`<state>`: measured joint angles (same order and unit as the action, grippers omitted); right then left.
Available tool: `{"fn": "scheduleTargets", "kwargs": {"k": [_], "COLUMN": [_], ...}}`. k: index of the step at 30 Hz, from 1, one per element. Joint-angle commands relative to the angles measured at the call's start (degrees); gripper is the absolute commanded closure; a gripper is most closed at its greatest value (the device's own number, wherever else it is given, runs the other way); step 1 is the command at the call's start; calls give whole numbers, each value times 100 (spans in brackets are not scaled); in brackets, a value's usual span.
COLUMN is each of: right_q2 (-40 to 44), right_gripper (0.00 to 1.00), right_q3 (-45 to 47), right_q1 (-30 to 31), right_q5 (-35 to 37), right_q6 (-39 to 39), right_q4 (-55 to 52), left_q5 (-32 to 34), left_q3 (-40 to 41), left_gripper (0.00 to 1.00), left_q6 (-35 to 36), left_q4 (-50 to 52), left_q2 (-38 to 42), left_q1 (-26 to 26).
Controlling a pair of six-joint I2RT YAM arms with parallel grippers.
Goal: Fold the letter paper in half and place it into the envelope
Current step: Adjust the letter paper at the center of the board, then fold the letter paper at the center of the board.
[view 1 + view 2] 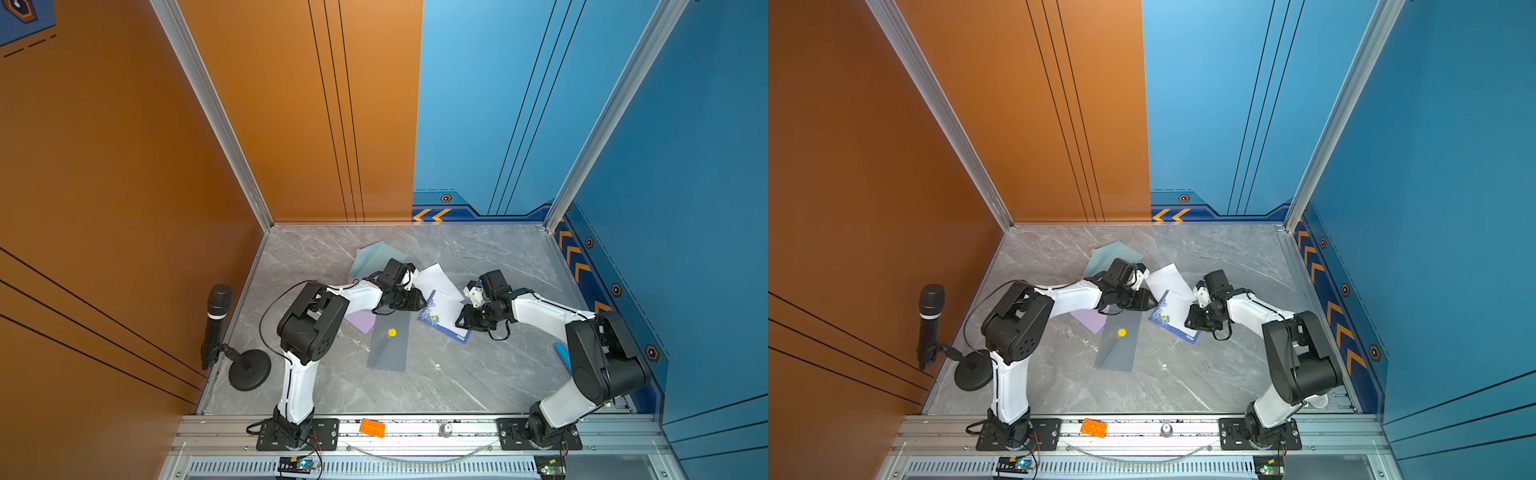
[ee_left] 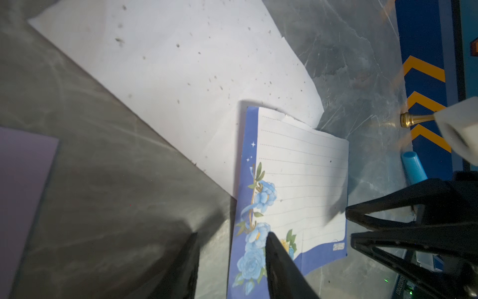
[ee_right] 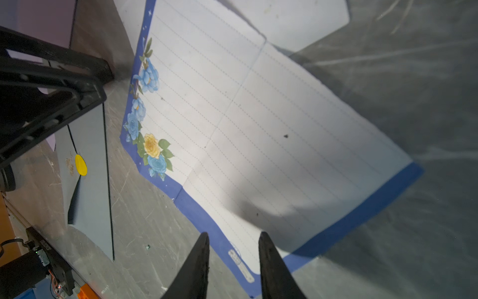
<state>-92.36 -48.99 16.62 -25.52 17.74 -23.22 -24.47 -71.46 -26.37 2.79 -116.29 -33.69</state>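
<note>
Since the letter paper (image 1: 444,316) lies open and flat on the desk (image 1: 478,374), the fold isn't made yet. I judge the step in hand is lining up both arms for it. Paper sits approx 2 o'clock from the envelope (image 1: 390,351), apart from it, its 12 o'clock end overlapping a plain white sheet (image 1: 436,276).

Left gripper (image 2: 231,234) is at the paper's 9 o'clock edge, jaws parted & empty, one finger over the floral border, the other off the sheet. Right gripper (image 3: 232,234) is at the 4 o'clock corner, jaws likewise parted, straddling the blue margin, grasping nothing. Whether the tips touch the paper, can't tell.

Next move prob. calls for pinching the floral edge w/o crumpling it while the other arm pins the far side, then carrying it over along the crease.

Paper: thin, matte, dotted rules, blue border, printed blue & yellow flowers, faint crease across the middle, edges a bit wavy. Envelope: flat grey rectangle, diagonal flap line, round yellow sticker (image 1: 392,332). Desk: smooth grey marble-look, scuffed.
</note>
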Motion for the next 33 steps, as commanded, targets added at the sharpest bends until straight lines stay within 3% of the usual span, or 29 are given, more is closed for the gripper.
{"fn": "scheduleTargets", "kwargs": {"k": [1,22,33], "right_q2": [-214,-485,-516], "right_gripper": [66,70,70], "right_q3": [37,211,262], "right_q1": [59,113,105], "right_q5": [175,-48,-34], "right_q6": [-132,221,265], "right_q4": [-139,187,195], "left_q5": [-102,-201,-574], "left_q3": [-51,4,118], "left_gripper": [56,56,56], "left_q6": [62,5,-289], "left_q4": [292,311,-208], "left_q2": [-268,-526,-195], "left_q1": [-76,-300,-452]}}
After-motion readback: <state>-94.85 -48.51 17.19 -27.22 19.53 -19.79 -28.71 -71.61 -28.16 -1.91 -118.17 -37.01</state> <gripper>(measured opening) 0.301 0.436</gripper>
